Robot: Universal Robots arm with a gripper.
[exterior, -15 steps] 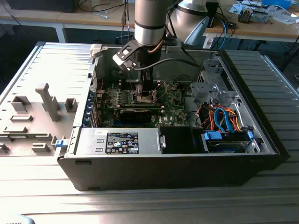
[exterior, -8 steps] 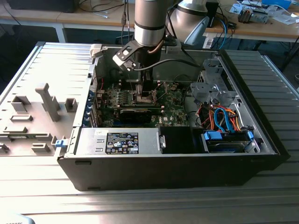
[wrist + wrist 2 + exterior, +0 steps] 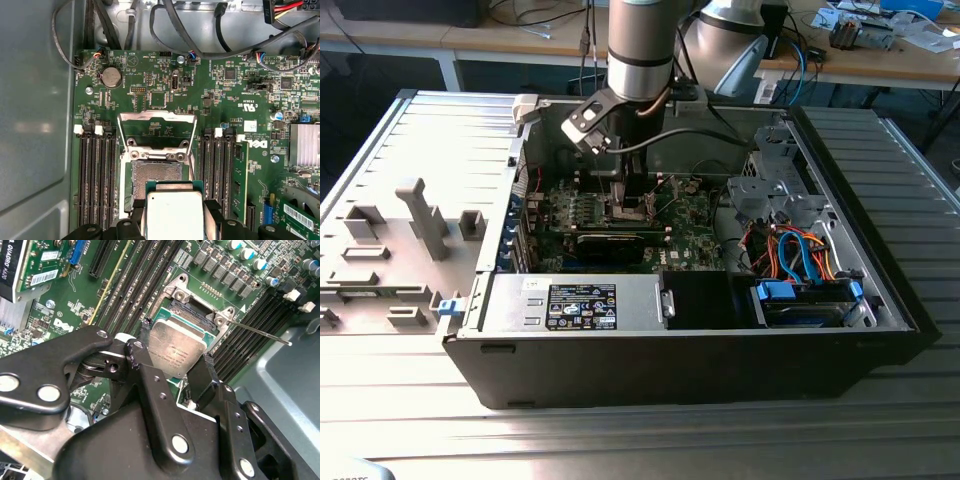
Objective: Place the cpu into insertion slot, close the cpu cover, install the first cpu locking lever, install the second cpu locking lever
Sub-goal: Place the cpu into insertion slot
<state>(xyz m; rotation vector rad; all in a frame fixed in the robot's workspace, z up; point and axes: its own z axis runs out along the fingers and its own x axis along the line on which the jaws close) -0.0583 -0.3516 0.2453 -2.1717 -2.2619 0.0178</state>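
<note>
My gripper (image 3: 174,216) is shut on the cpu (image 3: 174,212), a silvery-grey square chip pinched by two opposite edges between black fingers (image 3: 212,216). In the second wrist view the cpu (image 3: 177,350) hangs tilted just in front of the insertion slot (image 3: 196,307). The insertion slot (image 3: 157,176) lies bare, a dark square recess with a silver rim, and the chip overlaps one edge of it. The cpu cover (image 3: 156,119) is swung open beyond the slot. A thin locking lever (image 3: 260,333) sticks out sideways. In the exterior view the gripper (image 3: 625,203) reaches down onto the green motherboard (image 3: 685,240).
Long black memory slots (image 3: 92,175) flank the socket on both sides. A heatsink (image 3: 304,145) and card sit nearby. The case holds a black labelled power supply (image 3: 580,305), a drive bay with blue clips (image 3: 807,298) and loose cables (image 3: 790,250). The grey side panel (image 3: 400,240) lies at the exterior view's left.
</note>
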